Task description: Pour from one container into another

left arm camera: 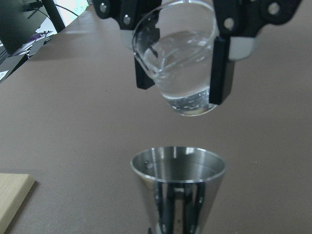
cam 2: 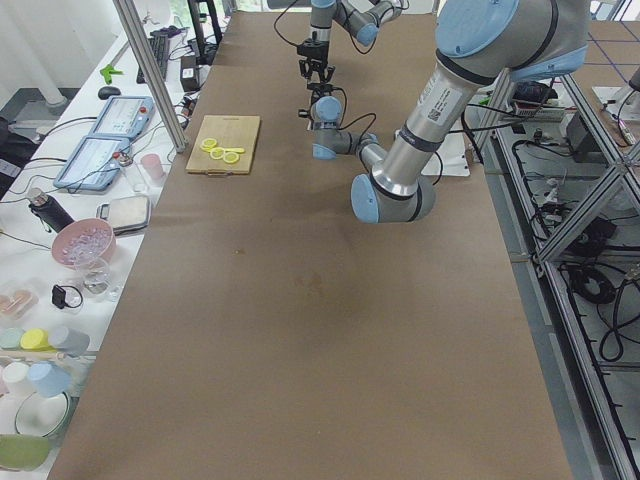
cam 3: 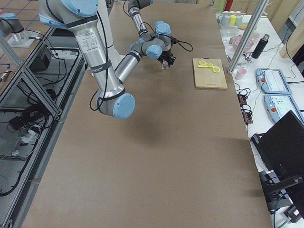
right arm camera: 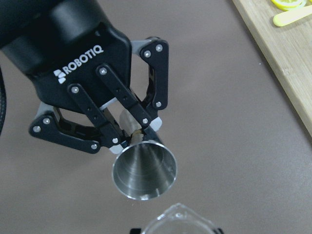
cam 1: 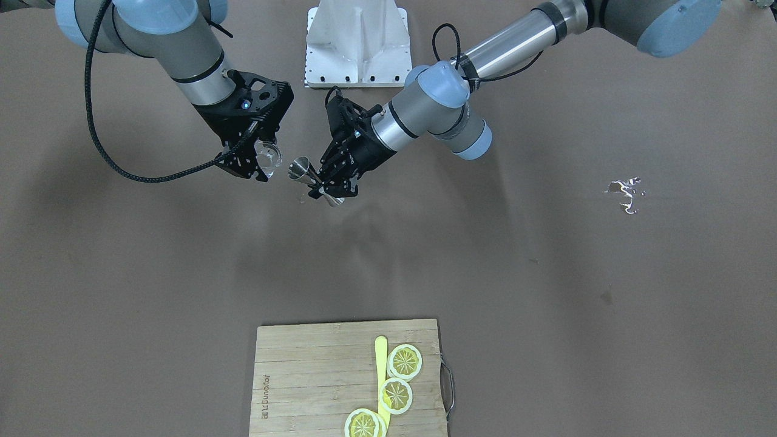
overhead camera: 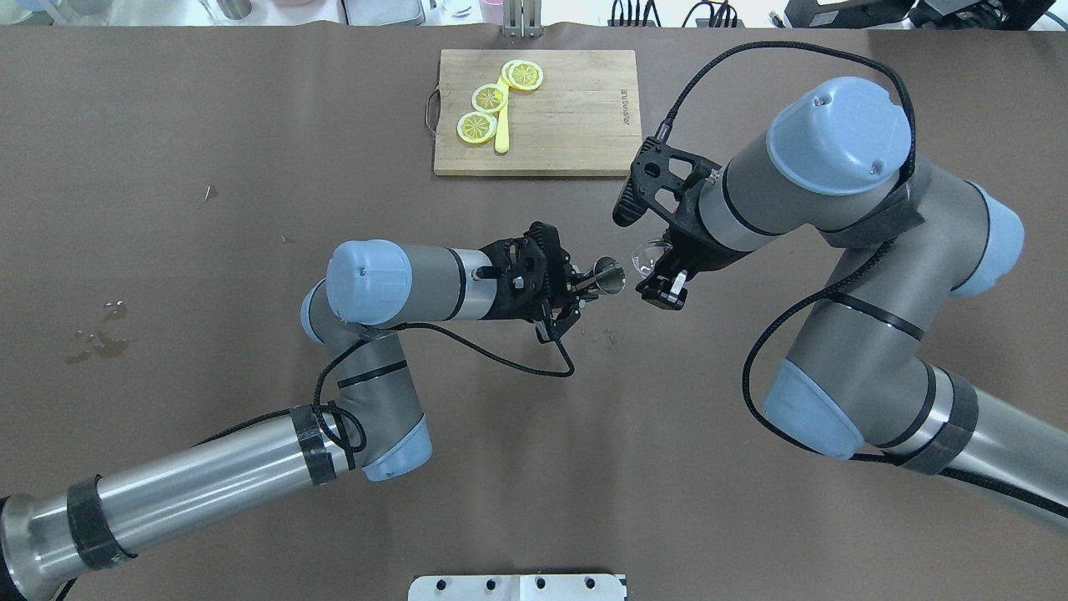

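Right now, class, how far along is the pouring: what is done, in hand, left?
Done: left gripper holds the steel jigger, right gripper the glass cup of clear liquid. In hand: cup tilted close to the jigger's mouth. Left: no stream shows; jigger looks empty.

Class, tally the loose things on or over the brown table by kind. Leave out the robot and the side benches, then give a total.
Lemon slices: 3
Cutting board: 1
Yellow utensil: 1
Metal jigger: 1
Clear glass cup: 1
Total: 7
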Available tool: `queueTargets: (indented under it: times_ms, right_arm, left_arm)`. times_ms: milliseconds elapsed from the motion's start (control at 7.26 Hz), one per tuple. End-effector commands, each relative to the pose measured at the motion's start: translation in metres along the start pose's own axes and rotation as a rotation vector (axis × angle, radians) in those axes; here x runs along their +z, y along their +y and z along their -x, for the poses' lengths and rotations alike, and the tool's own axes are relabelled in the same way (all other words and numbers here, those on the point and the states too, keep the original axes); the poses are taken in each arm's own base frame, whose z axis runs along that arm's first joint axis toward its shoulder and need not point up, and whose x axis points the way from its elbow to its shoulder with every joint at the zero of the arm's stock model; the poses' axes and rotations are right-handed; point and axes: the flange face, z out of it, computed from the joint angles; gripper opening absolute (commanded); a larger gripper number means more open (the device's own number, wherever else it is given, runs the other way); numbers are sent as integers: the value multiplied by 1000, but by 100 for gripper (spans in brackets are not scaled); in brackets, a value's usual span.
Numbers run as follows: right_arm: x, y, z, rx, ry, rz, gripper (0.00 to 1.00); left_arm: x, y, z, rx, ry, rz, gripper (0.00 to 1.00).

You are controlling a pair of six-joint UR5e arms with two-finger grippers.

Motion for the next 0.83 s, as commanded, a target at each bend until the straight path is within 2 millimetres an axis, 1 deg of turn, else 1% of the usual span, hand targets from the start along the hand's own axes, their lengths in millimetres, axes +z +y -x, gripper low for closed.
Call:
queueTargets:
  times_ms: [0, 413, 689]
  right_arm:
    - [-2, -10, 2, 14, -4, 34, 0]
    - [3, -11, 4, 6, -14, 75, 0]
    - [2, -26, 5, 4, -18, 106, 0]
  left_arm:
    - [2, 0, 0, 0, 0, 2, 0]
    - [2, -1, 1, 0, 0, 2, 0]
    - [2, -1, -1, -1, 2, -1, 0]
